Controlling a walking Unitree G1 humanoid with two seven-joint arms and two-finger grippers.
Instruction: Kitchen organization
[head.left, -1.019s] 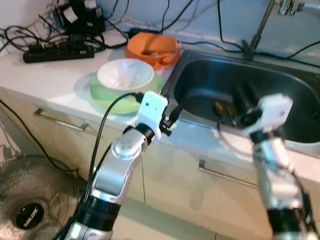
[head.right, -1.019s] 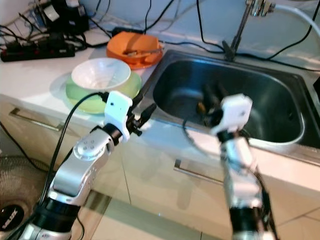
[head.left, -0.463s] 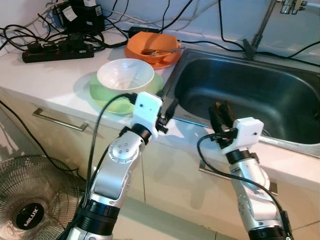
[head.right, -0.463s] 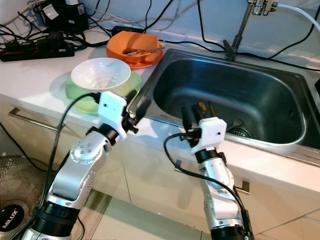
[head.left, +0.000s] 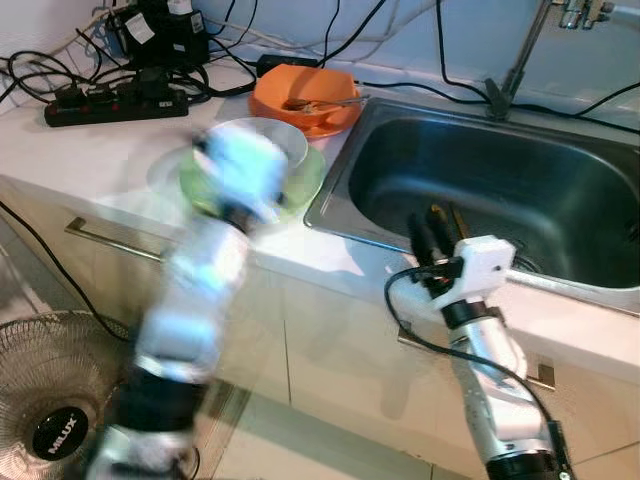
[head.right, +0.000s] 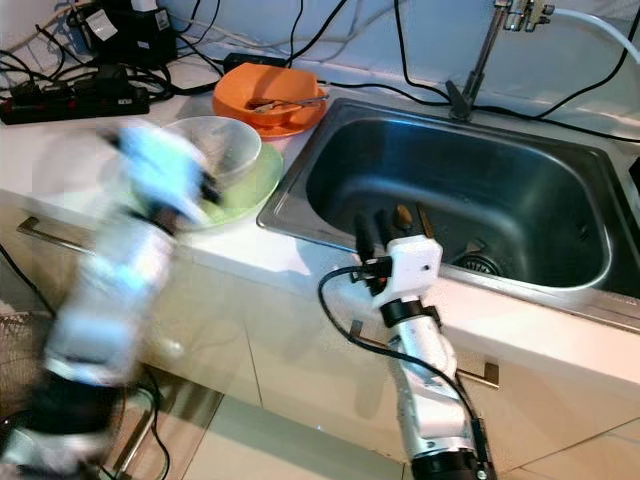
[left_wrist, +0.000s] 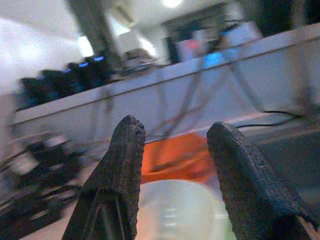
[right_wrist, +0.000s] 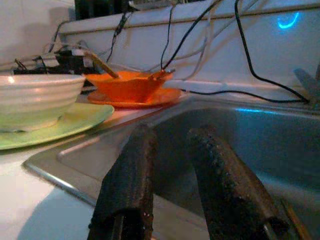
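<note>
A white bowl (head.right: 225, 140) sits on a green plate (head.right: 250, 185) on the counter, left of the steel sink (head.right: 340, 170). Behind them an orange bowl (head.right: 265, 100) holds a utensil. My left arm is a blur in front of the bowl and plate. In its wrist view the left gripper (left_wrist: 172, 135) is open and empty, facing the white bowl (left_wrist: 175, 207) and the orange bowl (left_wrist: 175, 160). My right gripper (head.left: 432, 232) hovers over the sink's front rim, fingers a narrow gap apart, holding nothing. Utensils (head.right: 405, 213) lie on the sink floor.
A black power strip (head.left: 115, 105) and tangled cables lie at the counter's back left. The faucet (head.left: 520, 55) rises behind the sink. A floor fan (head.left: 60, 420) stands low on the left, beside the cabinet front and its drawer handle (head.left: 110, 240).
My left arm has swung left from the sink's corner to the bowl and plate, and is blurred. My right gripper came down and left from above the sink to its front rim.
</note>
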